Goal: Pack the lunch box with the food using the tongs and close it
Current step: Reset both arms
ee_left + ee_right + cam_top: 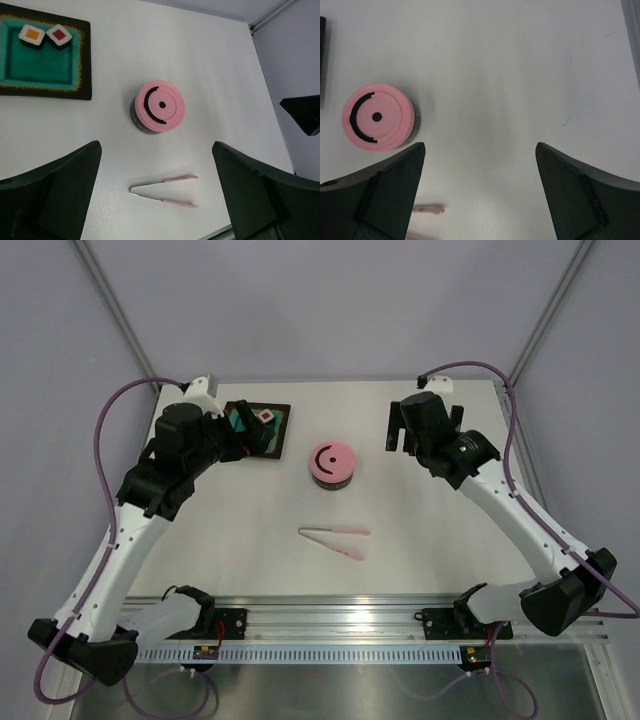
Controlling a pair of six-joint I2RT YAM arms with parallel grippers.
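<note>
Wide-spread jaws fill the bottom corners of both wrist views; left and right alike are released and grasp nothing. Below centre in the left wrist view the tongs (180,179) lie flat on the tabletop (225,75). Their long axis runs left to right, joined end to the left and pink tips fanning right. Just above them, mid-frame, stands the lunch box (137,120) with its pink lid (172,107) on. Two pieces of food (59,34) sit in the black tray (85,60) at upper left. Packing looks unfinished, perhaps not begun, since the tin's contents are hidden. The lid must come off, the pieces go in by tongs, and then it gets closed.
</note>
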